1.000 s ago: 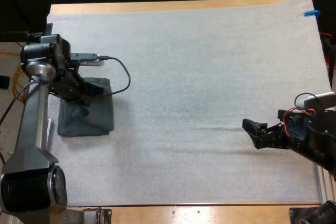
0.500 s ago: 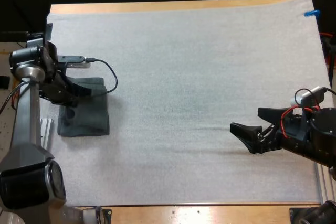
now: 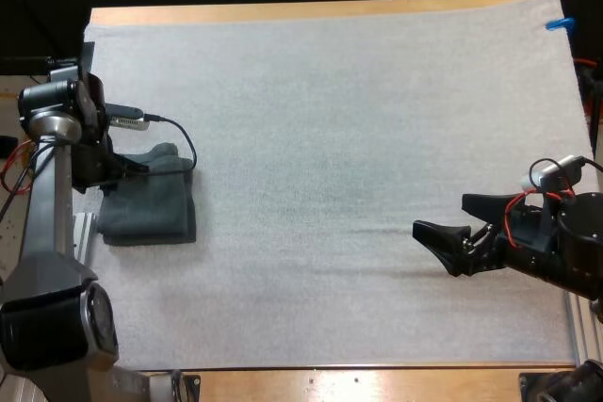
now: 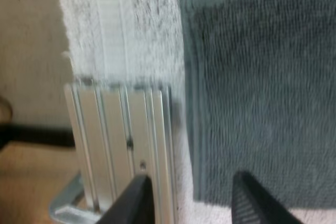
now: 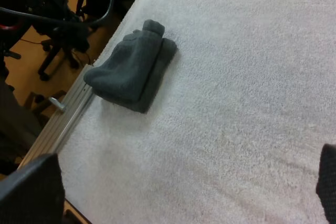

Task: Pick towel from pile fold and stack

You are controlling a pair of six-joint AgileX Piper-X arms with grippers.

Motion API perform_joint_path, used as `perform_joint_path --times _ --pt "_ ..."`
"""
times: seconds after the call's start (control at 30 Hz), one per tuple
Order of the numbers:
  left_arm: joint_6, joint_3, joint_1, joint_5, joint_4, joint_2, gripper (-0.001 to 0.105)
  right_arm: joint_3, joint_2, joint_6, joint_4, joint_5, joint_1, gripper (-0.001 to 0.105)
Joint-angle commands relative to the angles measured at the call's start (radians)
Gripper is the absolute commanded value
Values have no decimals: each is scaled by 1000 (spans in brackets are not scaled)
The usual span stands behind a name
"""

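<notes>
Over at the mat's left edge, I'm watching the left end effector (image 3: 121, 168) backing off the folded towel (image 3: 151, 206). A second ago it was sitting over the towel's middle; now it's hanging at the towel's left border, half over the aluminium rail (image 4: 121, 140) that's running just beside the white mat (image 3: 358, 138). Its fingers are standing apart, released and carrying nothing: the wrist view is showing one fingertip over the rail side and the other over the towel's corner, neither pressing. The towel itself has shifted a little to the left in its top layer. It's lying folded on the mat, hard against the left edge, with a small bump rising at its far end. The right end effector (image 3: 440, 216) is hanging high at the mat's right side, well apart from the towel. It was looking narrower a second ago, was spreading half a second ago, and is now holding spread and empty. I'm reading this as the place-and-pat step wrapping up for this piece, with both arms freeing up for the next pick. I'm keeping an eye on that bump, since the top fold may be springing open now the pressure is coming off. I'm also watching the left arm, which is drifting close to the desk's (image 3: 283, 12) side rail.
</notes>
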Motion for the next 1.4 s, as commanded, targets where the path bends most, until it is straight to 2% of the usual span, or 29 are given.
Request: perform_joint_path --times 0.0,0.23,0.37,0.5,0.6,0.73,0.93,1.1,1.23,1.3,1.37 --pt "-11 -11 -8 -7 3 -29 35 -5 -3 -2 -14 -14 0 95" --pt "-29 -12 -70 129 -29 -252 35 -5 -3 -2 -14 -34 0 95" --pt "-35 -12 -133 267 -84 -395 35 -5 6 -2 -14 -32 -2 95" --pt "-50 -12 -210 358 -140 -492 35 -5 57 -2 -3 19 -2 95" --pt "-61 -12 -268 359 -159 -541 35 -5 108 -4 3 80 -9 95" --pt "-61 -12 -314 356 -152 -572 35 -9 169 -50 6 87 -81 95" --pt "-61 29 -320 356 -141 -612 35 -72 212 -198 83 86 -334 95" --pt "-55 147 -320 344 -170 -696 35 -133 200 -317 217 101 -561 95" --pt "-55 229 -320 307 -197 -776 35 -133 144 -394 267 213 -630 95" --pt "-54 278 -320 279 -211 -832 35 -133 99 -440 278 324 -632 95" --pt "-54 312 -320 272 -231 -881 35 -133 62 -462 285 331 -630 95"
